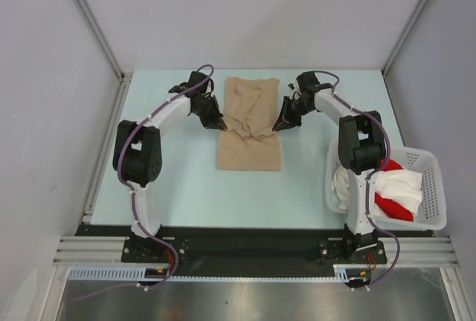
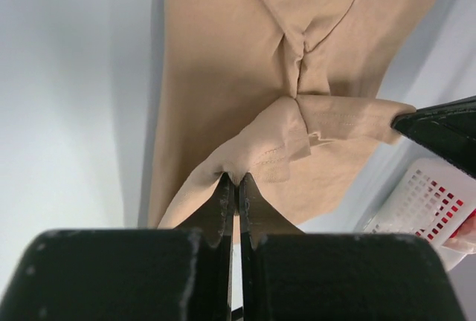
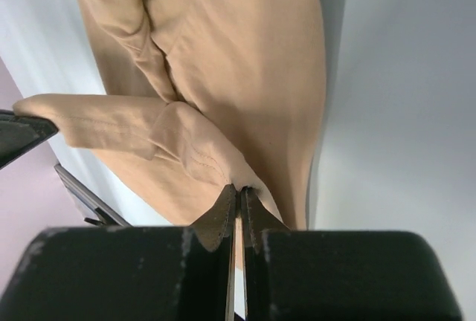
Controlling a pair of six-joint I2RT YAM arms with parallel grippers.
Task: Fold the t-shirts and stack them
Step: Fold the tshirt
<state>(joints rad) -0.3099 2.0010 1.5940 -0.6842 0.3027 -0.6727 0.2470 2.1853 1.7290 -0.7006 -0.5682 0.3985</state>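
Observation:
A beige-tan t-shirt (image 1: 250, 124) lies lengthwise in the middle of the pale blue table, narrowed into a long strip. My left gripper (image 1: 219, 123) is shut on the shirt's left edge about halfway along, and the wrist view shows tan cloth (image 2: 245, 98) pinched at the left gripper's tips (image 2: 238, 181). My right gripper (image 1: 280, 124) is shut on the opposite edge, with a hemmed fold (image 3: 186, 143) caught at its tips (image 3: 239, 190). The cloth between the two grips is lifted and puckered. Red and white t-shirts (image 1: 394, 191) lie bundled in the basket.
A white plastic lattice basket (image 1: 431, 169) stands at the table's right edge beside the right arm's base, also showing in the left wrist view as a basket corner (image 2: 424, 202). Grey walls and metal frame posts close in the back and both sides.

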